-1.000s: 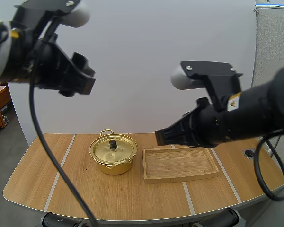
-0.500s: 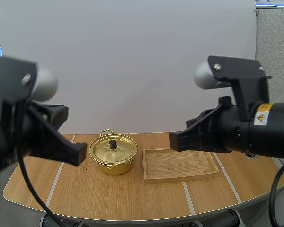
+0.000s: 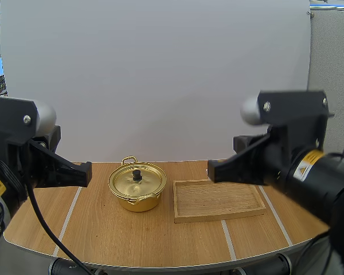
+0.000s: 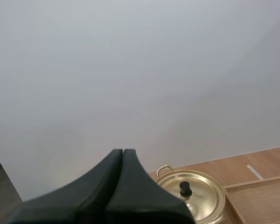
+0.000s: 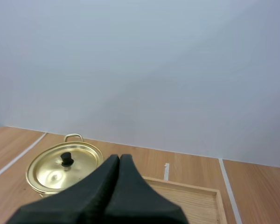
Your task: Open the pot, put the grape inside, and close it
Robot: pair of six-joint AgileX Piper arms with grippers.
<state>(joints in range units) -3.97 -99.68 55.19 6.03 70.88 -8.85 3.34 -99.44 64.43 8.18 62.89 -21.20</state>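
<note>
While the round shiny gold metal pot point(image 3: 137, 187) sits on the pale wooden table point(image 3: 132, 240) with its gold lid point(image 3: 137, 179) on, just beside the flat wooden tray point(image 3: 218, 200), I see no grape, so this could be the pot shut with the grape inside or a pot I must open. I hold my left gripper point(image 4: 122, 154) and right gripper point(image 5: 119, 159) up high, fingers pressed together on nothing. From above I see both arms, and each wrist view shows the closed fingers.
</note>
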